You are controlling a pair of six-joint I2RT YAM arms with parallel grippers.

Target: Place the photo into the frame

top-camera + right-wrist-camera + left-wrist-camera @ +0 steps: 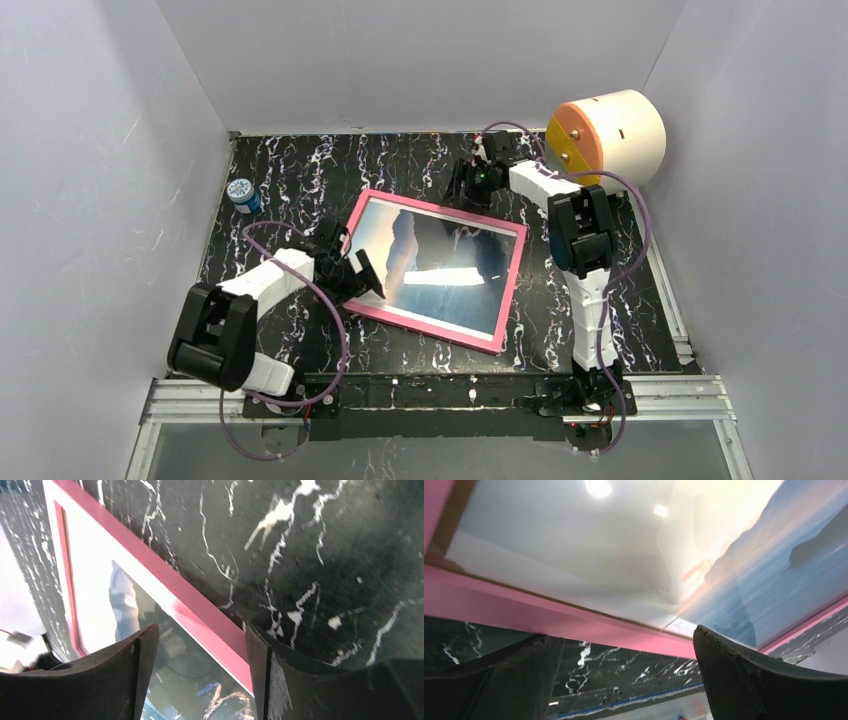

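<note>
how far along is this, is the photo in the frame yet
Looks done: the photo shows face up inside the pink frame, flat on the table. In hand: nothing; left end effector and right end effector both stand open at the frame's edges. Left: probably just backing away.
</note>
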